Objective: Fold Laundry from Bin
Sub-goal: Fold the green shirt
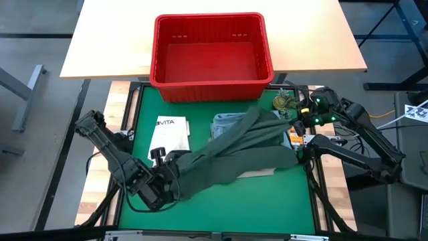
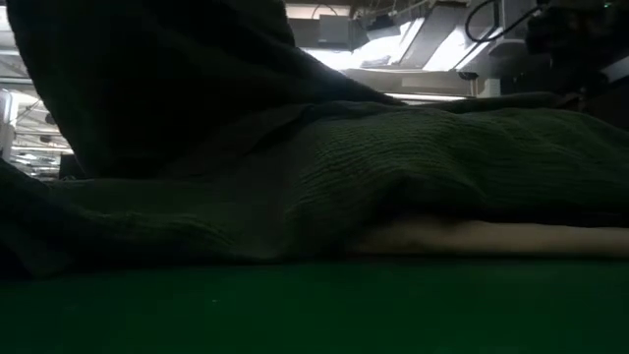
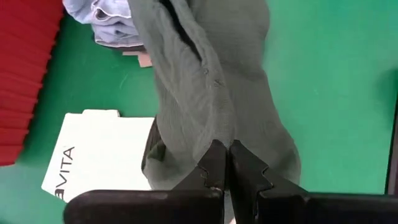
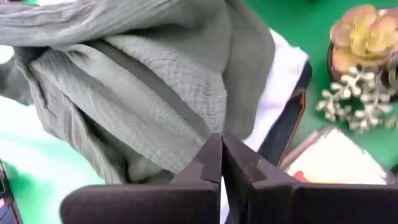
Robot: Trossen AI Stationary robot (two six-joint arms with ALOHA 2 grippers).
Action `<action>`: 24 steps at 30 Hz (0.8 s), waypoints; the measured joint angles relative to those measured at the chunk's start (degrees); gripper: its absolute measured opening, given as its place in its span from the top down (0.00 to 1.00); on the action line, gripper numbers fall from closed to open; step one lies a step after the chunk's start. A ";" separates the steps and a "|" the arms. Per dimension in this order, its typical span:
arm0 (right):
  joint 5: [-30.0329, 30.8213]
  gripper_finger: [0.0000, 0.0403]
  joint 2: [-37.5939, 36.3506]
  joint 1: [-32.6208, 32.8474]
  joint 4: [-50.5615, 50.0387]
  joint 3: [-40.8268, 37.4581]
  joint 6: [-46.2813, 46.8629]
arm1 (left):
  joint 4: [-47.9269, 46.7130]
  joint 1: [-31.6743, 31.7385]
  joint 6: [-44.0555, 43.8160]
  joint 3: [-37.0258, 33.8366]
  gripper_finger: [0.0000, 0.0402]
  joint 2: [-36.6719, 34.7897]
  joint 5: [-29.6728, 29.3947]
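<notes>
A dark olive-green garment (image 1: 234, 150) stretches slantwise across the green mat, from my left gripper (image 1: 167, 166) near the front left to my right gripper (image 1: 295, 130) at the right edge. Both grippers are shut on it. Its middle sags over a beige piece (image 2: 491, 236), which lies flat on the mat. A light blue piece (image 1: 227, 124) lies on the mat by the garment's far side. The red bin (image 1: 212, 57) stands at the far edge; I see nothing lying in it. My left gripper pinches a bunched fold of the olive garment's near-left end (image 3: 217, 134) between its two fingers, slanting down from the front left. The cloth runs away from the fingers toward my right gripper, gathered in long creases. How many layers are held, I cannot tell. My right gripper pinches a gathered edge of the garment's right end (image 4: 198, 140) between its two fingers, slanting down from the table's right side. The cloth bunches in thick folds just beyond the fingertips (image 4: 211, 155). Part of it rests on a white thing (image 4: 283, 81) underneath.
A white printed sheet (image 1: 168, 137) lies on the mat left of the garment. A small potted succulent (image 1: 286, 102) and a flat pack with an orange edge (image 1: 294, 139) sit at the far right. Bare mat (image 1: 267, 201) runs along the near edge.
</notes>
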 joint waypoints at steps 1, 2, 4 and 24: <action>-0.02 0.99 0.00 0.00 -0.42 0.00 0.02 | 0.45 -0.03 0.03 -0.50 1.00 0.00 -0.09; -0.02 0.99 0.02 0.00 -0.73 0.00 0.06 | 0.63 -0.03 0.04 -0.98 1.00 0.01 -0.38; -0.02 0.99 0.04 0.00 -0.88 0.00 0.35 | 0.58 0.01 0.06 -2.04 1.00 0.04 -1.10; -4.68 0.61 4.03 -0.02 3.70 0.00 -1.38 | 1.34 0.41 0.11 -7.22 1.00 0.04 -1.21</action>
